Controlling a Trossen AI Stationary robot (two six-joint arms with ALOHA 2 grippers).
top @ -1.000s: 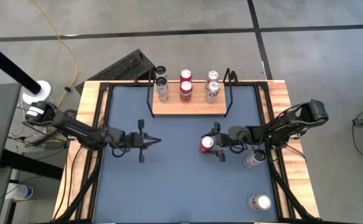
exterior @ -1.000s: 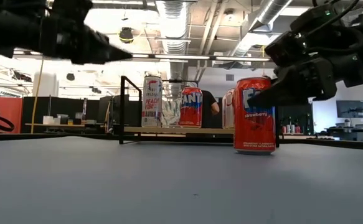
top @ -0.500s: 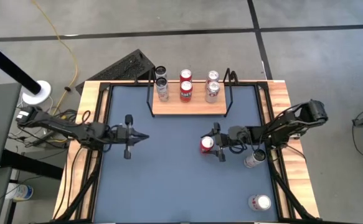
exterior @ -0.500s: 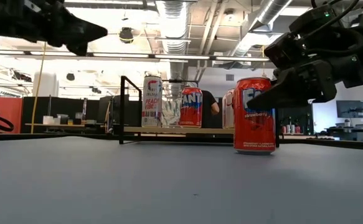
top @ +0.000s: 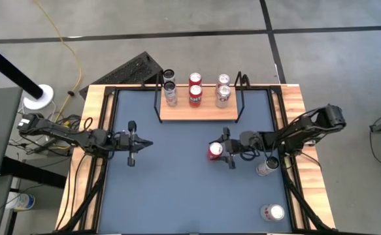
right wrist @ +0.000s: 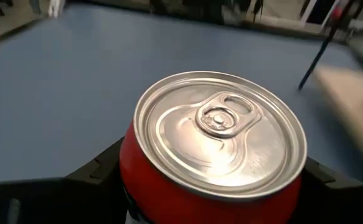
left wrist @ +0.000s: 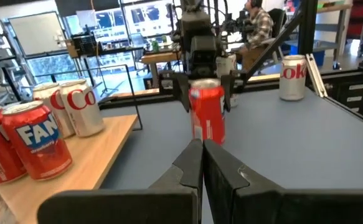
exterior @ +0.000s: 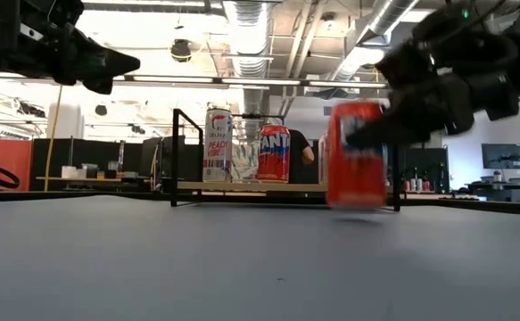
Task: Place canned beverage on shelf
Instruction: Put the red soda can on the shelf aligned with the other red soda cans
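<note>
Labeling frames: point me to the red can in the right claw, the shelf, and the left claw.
red can (top: 215, 151), high view, on its silver lid.
shelf (top: 198, 113), high view, bare wood board in front of the cans.
left claw (top: 146, 141), high view, at its closed fingertips.

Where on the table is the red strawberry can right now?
In the high view, the red strawberry can is held right of centre just above the blue table, between the right end effector fingers, just in front of the shelf.

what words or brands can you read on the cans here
"PEACH VIBE": tall white can on the shelf.
"FANTA", partly hidden: red shelf can.
"Co", cut off: silver shelf can.
"oke": silver can on the table.
Red can in the right gripper: too blurred to read.
</note>
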